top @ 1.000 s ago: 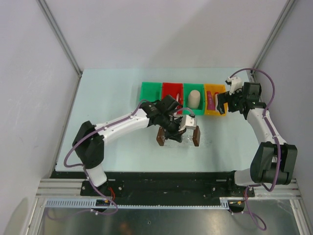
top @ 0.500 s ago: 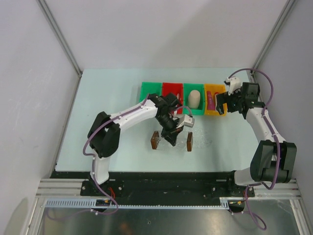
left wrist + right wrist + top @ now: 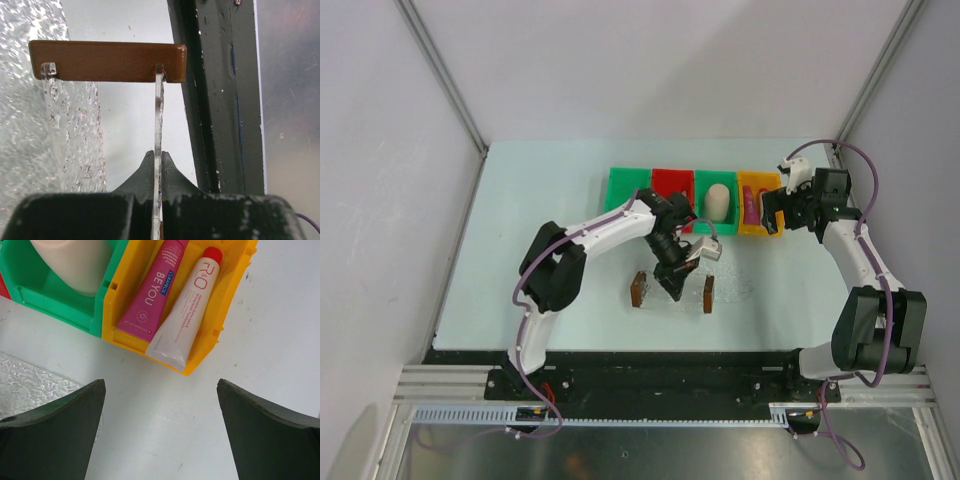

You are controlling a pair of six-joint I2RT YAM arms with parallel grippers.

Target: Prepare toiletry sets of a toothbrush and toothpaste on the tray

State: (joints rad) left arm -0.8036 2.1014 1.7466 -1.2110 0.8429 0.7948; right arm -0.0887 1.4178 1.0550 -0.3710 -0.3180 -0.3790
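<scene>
Pinching the thin clear side wall of the tray [image 3: 158,110] with the left hand [image 3: 159,172], jaws closed right down on that edge, short of the brown handle [image 3: 105,60] at the far end. Set mid-tabletop [image 3: 540,220] in the overhead view, just on the near side of the row of bins. Probably light and stiff, yet brittle-looking and slick. Better gripped low on the wall or by a handle block than squeezed hard at the rim.

Hovering over the yellow bin [image 3: 235,282] with the right hand [image 3: 161,385], spread as wide as possible and holding nothing. Lying flat in that bin, the magenta toothpaste [image 3: 150,287], side by side with a white tube [image 3: 187,315] capped in red. Likely soft, light and squashy in the body: best taken across the middle, gently, keeping clear of the neighbour. No toothbrush made out from any view. Next to the yellow bin, a green bin [image 3: 45,295] holding a beige cup [image 3: 70,265].
</scene>
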